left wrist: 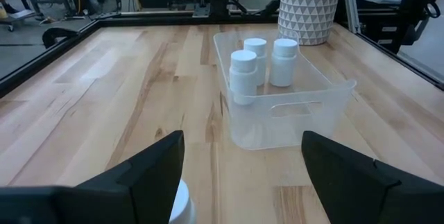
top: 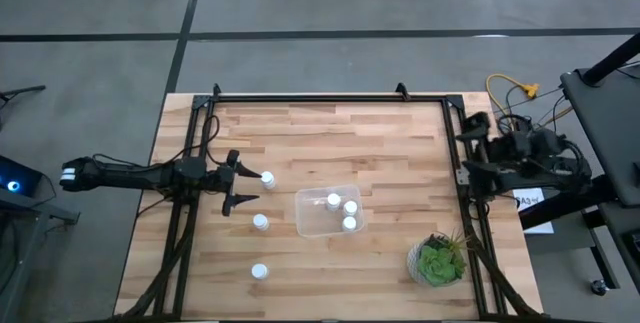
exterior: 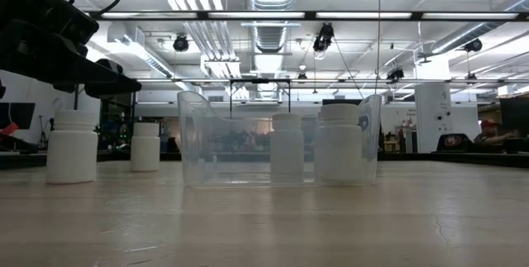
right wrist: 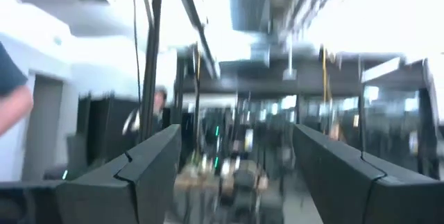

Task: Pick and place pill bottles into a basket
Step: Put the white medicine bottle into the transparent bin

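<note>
On the wooden table [top: 320, 263], the left gripper [top: 243, 186] hangs open, empty, beside a light, rigid, smooth-sided pill bottle [top: 267, 178]; best pinched mid-body.

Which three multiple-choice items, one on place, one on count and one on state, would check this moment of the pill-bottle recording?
1. Where is the potted plant relative to the basket in the high view?
A. On the left arm's side
B. On the right arm's side, nearer the table's near edge
C. Inside it

2. How many pill bottles stand in the basket?
A. One
B. Three
C. Six

3. What is the left claw doing?
A. Open over the table beside a loose pill bottle
B. Shut on a bottle above the basket
C. Parked off the table

Key: 1 B, the plant sits toward the right arm's corner. 2 B, the left wrist view shows three caps inside the clear walls; three more stand outside. 3 A, its fingers are spread with nothing between them, while the right claw waits off the table's edge.
</note>
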{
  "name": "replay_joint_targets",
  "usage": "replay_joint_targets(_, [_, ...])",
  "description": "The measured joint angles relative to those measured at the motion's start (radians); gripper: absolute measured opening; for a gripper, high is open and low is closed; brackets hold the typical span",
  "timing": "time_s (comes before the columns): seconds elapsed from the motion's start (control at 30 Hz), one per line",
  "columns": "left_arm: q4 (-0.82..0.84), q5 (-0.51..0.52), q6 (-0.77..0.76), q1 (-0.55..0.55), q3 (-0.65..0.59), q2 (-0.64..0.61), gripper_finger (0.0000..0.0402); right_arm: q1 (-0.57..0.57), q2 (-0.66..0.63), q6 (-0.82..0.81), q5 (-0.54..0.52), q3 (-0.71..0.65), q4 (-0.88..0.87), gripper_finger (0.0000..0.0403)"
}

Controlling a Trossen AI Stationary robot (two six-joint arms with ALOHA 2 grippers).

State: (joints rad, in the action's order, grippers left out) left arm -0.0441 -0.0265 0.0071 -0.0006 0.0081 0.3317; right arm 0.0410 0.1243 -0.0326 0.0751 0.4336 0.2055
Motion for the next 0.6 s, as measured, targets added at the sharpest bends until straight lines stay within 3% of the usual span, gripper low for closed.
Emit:
replay_joint_targets(0.23, [0.000, 0.000, 0.000, 0.000, 0.000, 0.001, 0.0274, 0.000, -0.124, -0.016, 0.000, -0.113, 0.091, 0.0265])
replay_joint_targets(0.6, [0.000, 0.000, 0.000, 0.000, 0.000, 0.000, 0.0274, 0.000, -0.111, -0.098, -0.004, -0.413, 0.567, 0.0265])
